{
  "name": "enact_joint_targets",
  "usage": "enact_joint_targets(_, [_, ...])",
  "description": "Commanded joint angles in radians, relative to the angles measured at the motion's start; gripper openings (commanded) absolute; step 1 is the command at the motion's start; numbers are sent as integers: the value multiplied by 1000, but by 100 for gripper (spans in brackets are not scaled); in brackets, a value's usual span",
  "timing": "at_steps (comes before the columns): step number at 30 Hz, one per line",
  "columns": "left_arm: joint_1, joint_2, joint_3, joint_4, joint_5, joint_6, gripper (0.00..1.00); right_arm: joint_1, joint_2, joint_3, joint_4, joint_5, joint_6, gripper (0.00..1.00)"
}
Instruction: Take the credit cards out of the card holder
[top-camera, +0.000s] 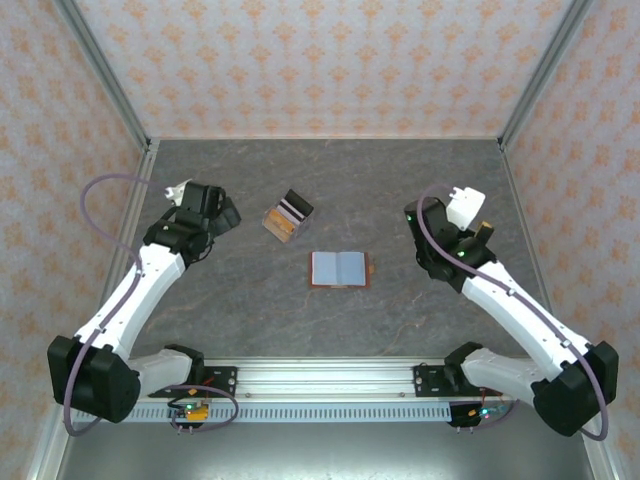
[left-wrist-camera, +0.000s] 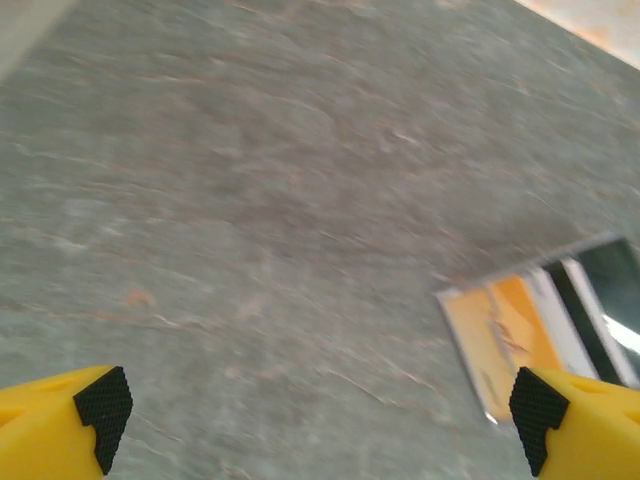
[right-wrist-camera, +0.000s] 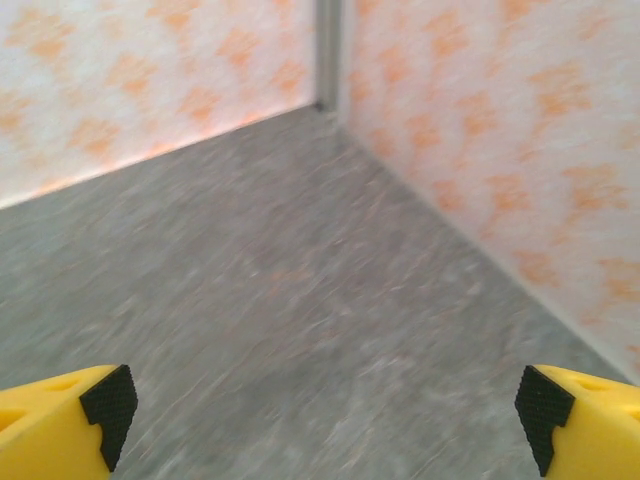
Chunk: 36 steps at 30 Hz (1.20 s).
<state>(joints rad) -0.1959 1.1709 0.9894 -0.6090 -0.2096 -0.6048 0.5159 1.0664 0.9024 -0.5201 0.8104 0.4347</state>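
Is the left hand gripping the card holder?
No, the left hand is open and empty; the card holder lies open, apart from it.

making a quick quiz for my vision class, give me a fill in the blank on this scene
1. The card holder lies spread flat, inside up, ____ the two arms.
2. In the top view, the stack of cards lies outside the holder, farther from the arm bases and to its ____.
3. The left gripper and the right gripper both have their jaws ____, with nothing between them.

Missing words: between; left; open
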Motion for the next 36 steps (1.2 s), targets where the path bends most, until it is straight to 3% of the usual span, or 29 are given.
enact_joint_targets(1, [21,-18,-85,139,-183,98,100,-68,-2,-99,192,98,-137,100])
enact_joint_targets(5, [24,-24,-183,310,-284,256,100,-209,18,-191,341,-27,-156,100])
enact_joint_targets(8, [23,-20,-249,436,-339,331,100,-251,40,-309,560,-76,-287,100])
enact_joint_targets(13, [27,16,-374,698,-344,430,100,-311,105,-404,765,-163,-352,100])
enact_joint_targets(26, [148,132,-615,1259,-65,525,100,-439,253,-562,1251,-507,-423,100])
enact_joint_targets(31, [178,200,-638,1374,22,539,100,-444,358,-580,1394,-578,-451,100])
enact_joint_targets(36, [177,266,-632,1422,37,545,100,-444,443,-562,1434,-634,-477,100])
